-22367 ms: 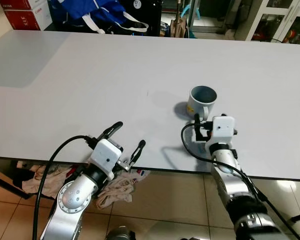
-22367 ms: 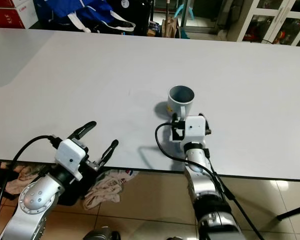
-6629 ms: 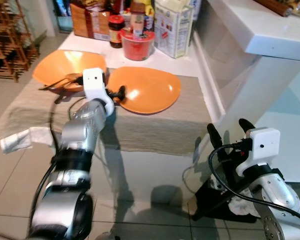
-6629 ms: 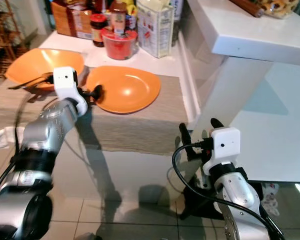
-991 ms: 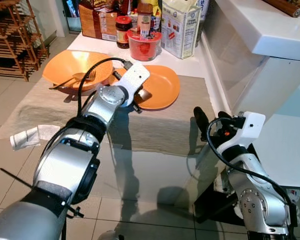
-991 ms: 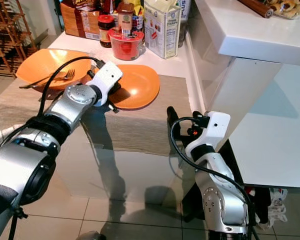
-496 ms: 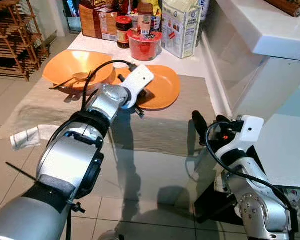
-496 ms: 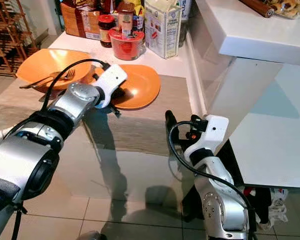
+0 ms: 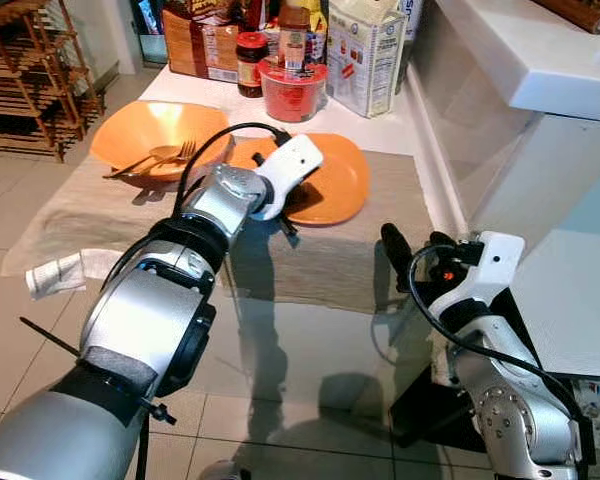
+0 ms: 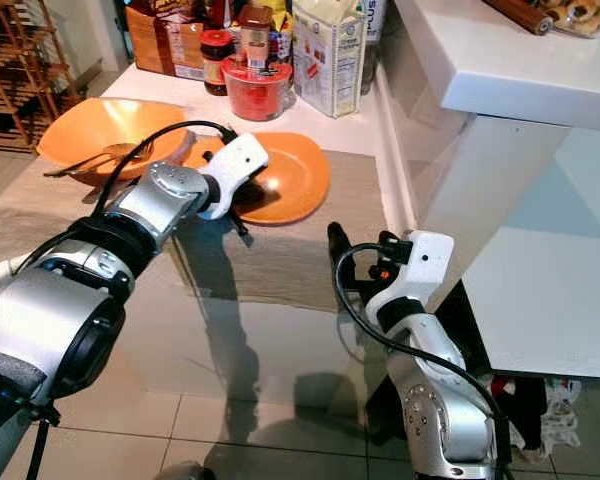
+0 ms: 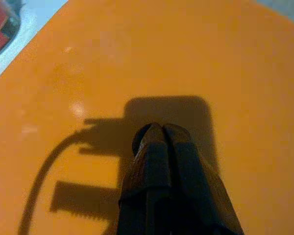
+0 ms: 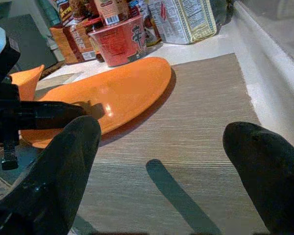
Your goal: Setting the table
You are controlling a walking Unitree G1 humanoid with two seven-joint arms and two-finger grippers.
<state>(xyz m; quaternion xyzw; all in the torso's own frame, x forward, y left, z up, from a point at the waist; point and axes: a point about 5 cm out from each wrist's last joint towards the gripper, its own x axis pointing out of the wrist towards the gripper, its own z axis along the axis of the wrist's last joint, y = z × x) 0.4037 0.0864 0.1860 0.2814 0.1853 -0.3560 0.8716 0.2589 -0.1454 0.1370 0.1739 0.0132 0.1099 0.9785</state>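
Observation:
An orange plate (image 9: 335, 185) lies on a beige mat (image 9: 320, 260) on a low table. To its left is an orange bowl (image 9: 145, 135) holding a fork and spoon (image 9: 160, 156). My left arm reaches across the mat, its white wrist (image 9: 295, 170) over the plate's near-left part. In the left wrist view my left gripper (image 11: 161, 128) is shut, both fingers pressed together just above the plate's surface (image 11: 225, 58), nothing between them. My right gripper (image 9: 417, 245) is open near the mat's right front edge, with its fingers (image 12: 63, 161) wide apart and aimed at the plate (image 12: 122, 93).
A red noodle cup (image 9: 292, 85), a milk carton (image 9: 365, 50) and jars (image 9: 250, 52) stand behind the plate. A white counter (image 9: 525, 55) rises at the right. A wooden rack (image 9: 20, 70) is at the far left, and a folded napkin (image 9: 65, 272) hangs at the mat's left edge.
My left gripper has slid further right over the plate, and the plate looks nudged slightly right. The right gripper has shifted and risen.

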